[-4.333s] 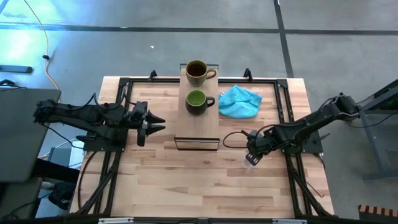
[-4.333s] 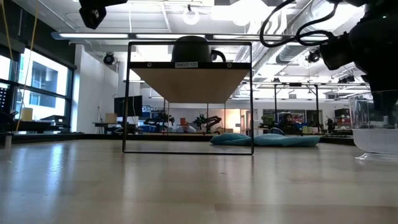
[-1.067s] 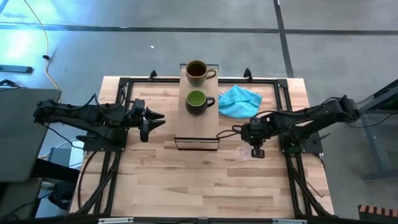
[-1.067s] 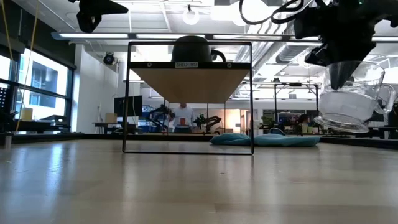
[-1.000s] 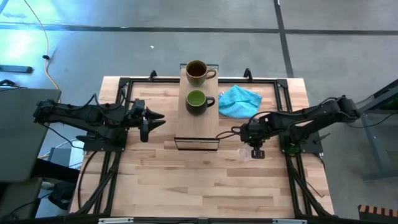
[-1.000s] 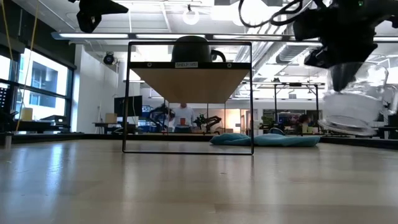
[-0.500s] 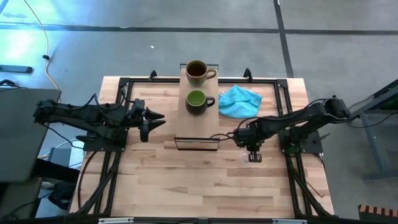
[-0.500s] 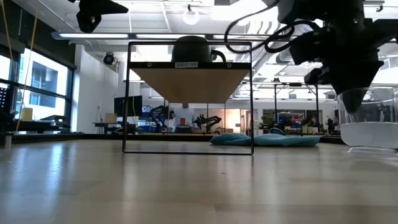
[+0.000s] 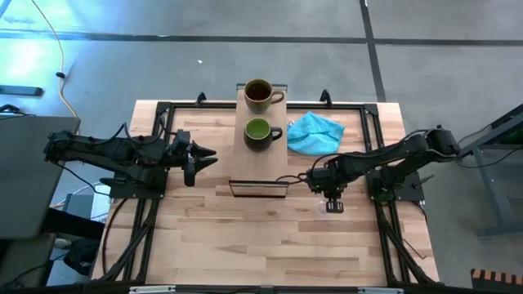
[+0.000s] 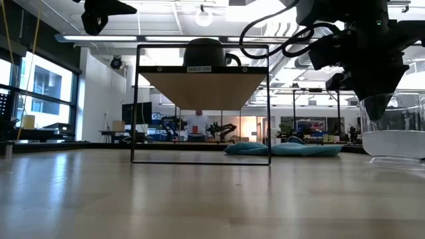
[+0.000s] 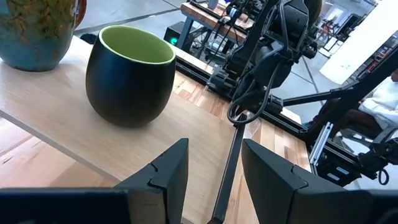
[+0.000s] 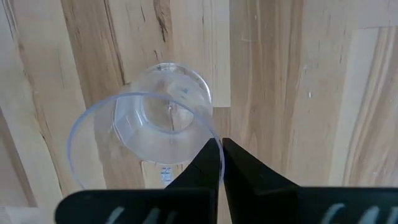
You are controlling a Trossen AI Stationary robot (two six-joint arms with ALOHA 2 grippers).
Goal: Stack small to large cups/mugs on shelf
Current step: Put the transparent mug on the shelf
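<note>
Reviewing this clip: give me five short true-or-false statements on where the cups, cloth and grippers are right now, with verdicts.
1. The green mug stands on the shelf. True.
2. The brown mug sits on the tabletop beside the cloth. False: it is on the shelf, behind the green mug.
3. The right gripper pinches the glass cup by its rim. True.
4. The left gripper holds the green mug. False: it is open, holding nothing.
5. The turquoise cloth lies right of the shelf. True.

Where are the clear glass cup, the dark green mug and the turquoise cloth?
clear glass cup (image 12: 163,118): right wrist view, on its base seen through the mouth.
dark green mug (image 9: 258,130): high view, on its green inside.
turquoise cloth (image 9: 315,133): high view, on its middle folds.
</note>
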